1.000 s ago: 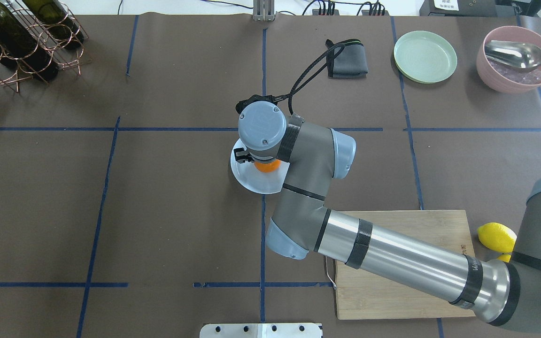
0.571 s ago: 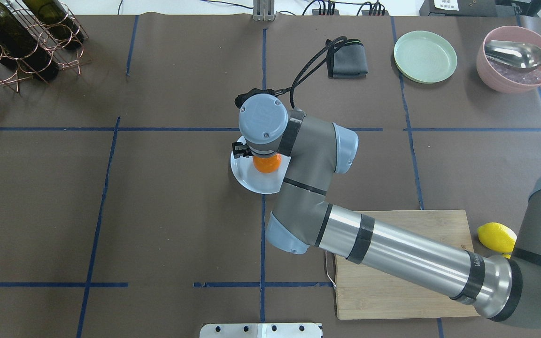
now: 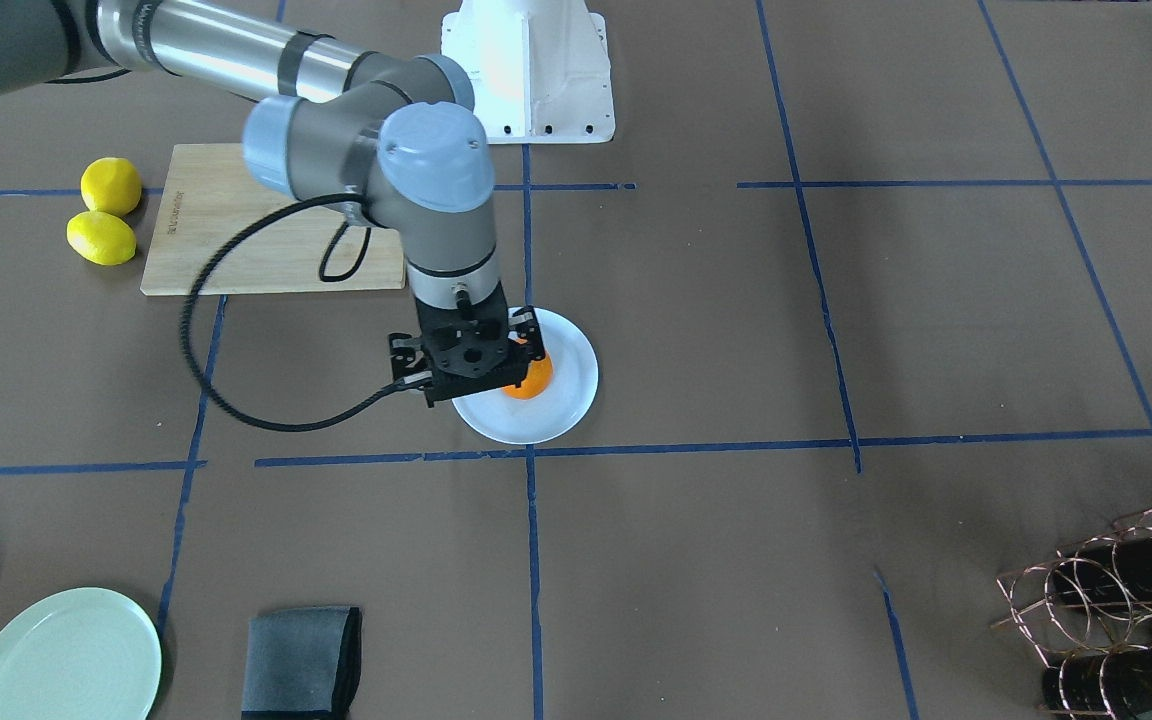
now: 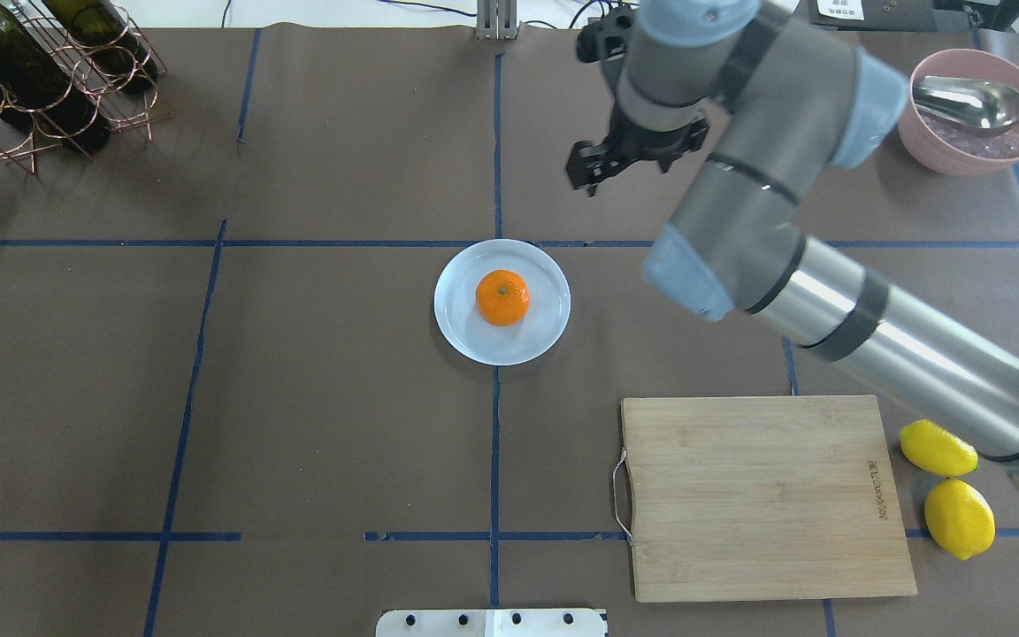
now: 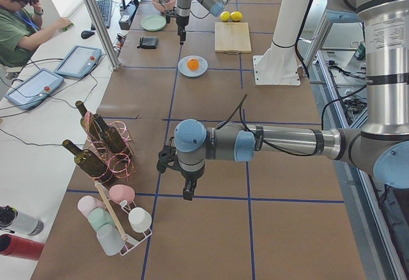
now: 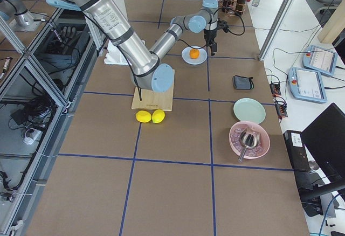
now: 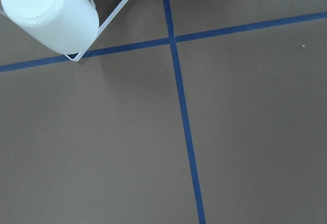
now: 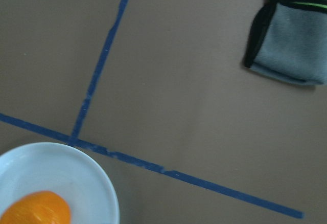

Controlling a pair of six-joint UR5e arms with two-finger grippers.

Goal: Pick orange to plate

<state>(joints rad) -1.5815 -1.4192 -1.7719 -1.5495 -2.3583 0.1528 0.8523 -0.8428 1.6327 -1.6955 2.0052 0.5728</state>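
While the right gripper's (image 4: 633, 155) jaws stand apart, the orange (image 4: 502, 297) on the plate (image 4: 461, 329) is judged light, soft-skinned, best gripped across its middle.

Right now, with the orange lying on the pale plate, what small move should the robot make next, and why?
Probably just draw the right hand back toward rest: the orange already sits on the plate, so nothing seems left to carry.

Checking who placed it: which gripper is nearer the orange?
Right. The right gripper hangs near the orange on the plate; the left gripper is far off beside the cup rack.
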